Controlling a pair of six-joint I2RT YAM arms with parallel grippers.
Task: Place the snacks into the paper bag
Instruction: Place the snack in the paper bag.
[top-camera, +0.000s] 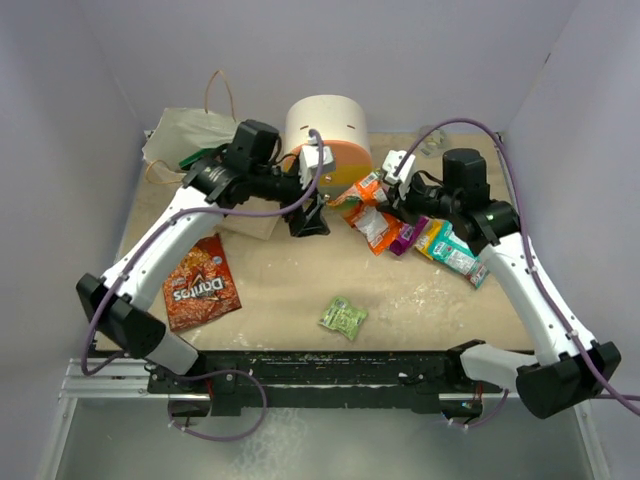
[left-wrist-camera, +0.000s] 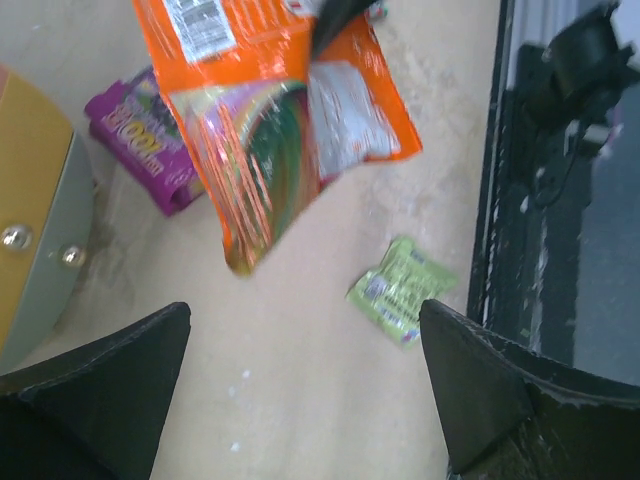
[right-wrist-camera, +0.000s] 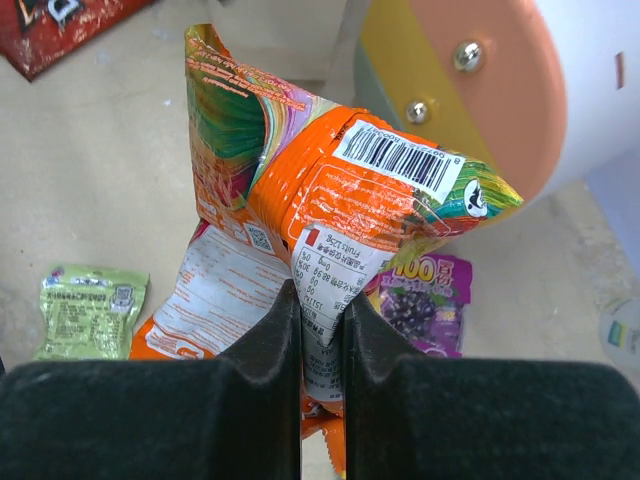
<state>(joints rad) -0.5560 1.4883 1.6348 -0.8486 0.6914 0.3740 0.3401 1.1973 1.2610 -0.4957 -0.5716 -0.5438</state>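
My right tool (right-wrist-camera: 322, 312) is clamped on the orange packet (right-wrist-camera: 340, 190). Both fingers (right-wrist-camera: 270, 345) press a fold of its printed back flat between them. The packet bunches up out of the pinch, barcode side toward my wrist camera. I cannot tell whether its far end touches the worktop (top-camera: 290, 290). The purple packet (right-wrist-camera: 425, 290) lies just behind it. The container (right-wrist-camera: 480, 90), round and white with an orange drawer front, stands just past them. The lime packet (right-wrist-camera: 90, 310) lies flat and alone to one side of the grip.

My left tool (left-wrist-camera: 305, 310) is spread wide and holds nothing. It hangs over bare worktop just beside the orange packet, which fills the upper part of its wrist view. The purple and lime packets show there too, on either side.

From above, both tools meet near the middle of the worktop, in front of the container. The teal packets (top-camera: 455, 250) lie under my right arm, beside the purple one. The Doritos (top-camera: 200, 283) lie flat near my left arm, well apart from the rest. The bag (top-camera: 190, 135) stands in the far left corner, its handles up, well away from the packet I grip.
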